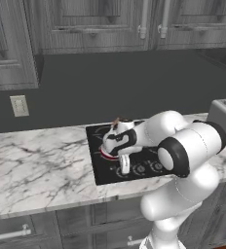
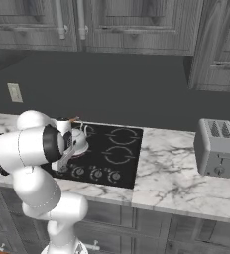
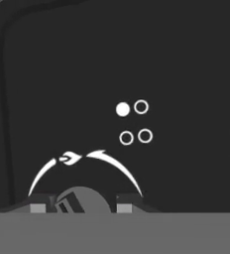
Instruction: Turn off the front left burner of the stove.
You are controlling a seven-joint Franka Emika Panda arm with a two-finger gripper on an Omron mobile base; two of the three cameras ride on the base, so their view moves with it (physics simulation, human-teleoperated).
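The stove (image 1: 103, 170) is a black glass cooktop set in the marble counter. Its front left burner (image 1: 105, 154) shows a reddish rim glow beside my forearm, with a white kettle (image 2: 80, 138) standing on it. My gripper (image 1: 124, 168) points down at the leftmost knob of the front row, which the right base view also shows under the gripper (image 2: 62, 166). In the hand view, the round knob (image 3: 85, 194) sits between my gripper (image 3: 81, 206) fingertips, with a thin gap on each side. White arc marks and a flame icon curve above it.
A grey toaster (image 2: 217, 148) stands on the counter right of the stove. The other knobs (image 2: 97, 174) run along the front edge. Four small circles (image 3: 133, 122), upper left one filled, are printed on the glass. Cabinets hang above the dark back wall.
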